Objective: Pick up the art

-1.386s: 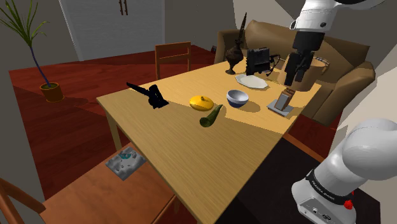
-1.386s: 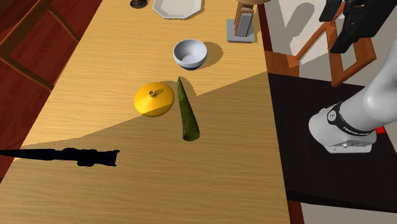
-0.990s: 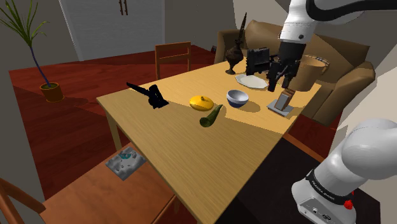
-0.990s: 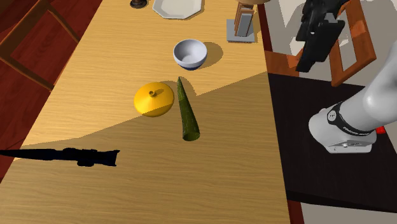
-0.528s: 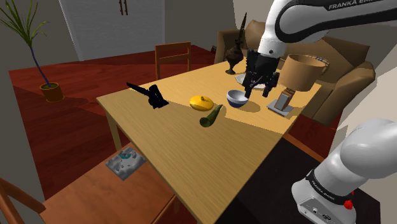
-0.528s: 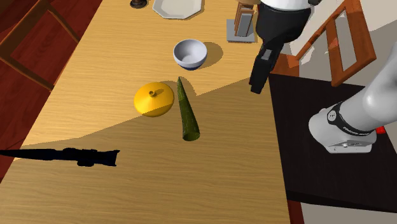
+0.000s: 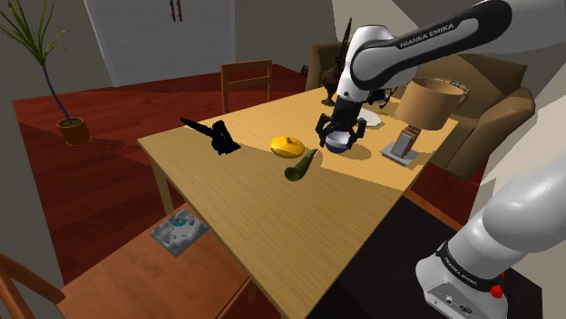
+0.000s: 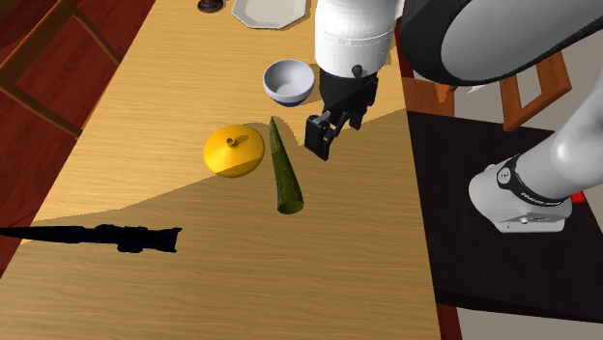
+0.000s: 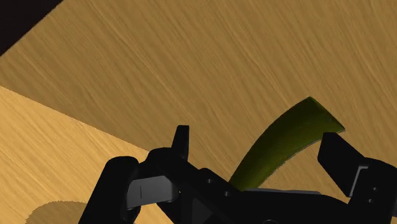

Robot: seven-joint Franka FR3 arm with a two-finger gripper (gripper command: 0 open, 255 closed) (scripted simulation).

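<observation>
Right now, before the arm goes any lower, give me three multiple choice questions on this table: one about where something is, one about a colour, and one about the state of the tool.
1. Where does the green horn lie?
A in the bowl
B on the table beside the round lidded dish
C on a chair seat

2. What colour is the round lidded dish?
A red
B white
C yellow

3. How is the tool?
A open
B shut on the horn
C shut on nothing

Answers:
1 B: the horn rests on the tabletop next to the dish.
2 C: it is plainly yellow.
3 A: in the wrist view the fingers stand apart, and the horn between them is not clasped.
</observation>
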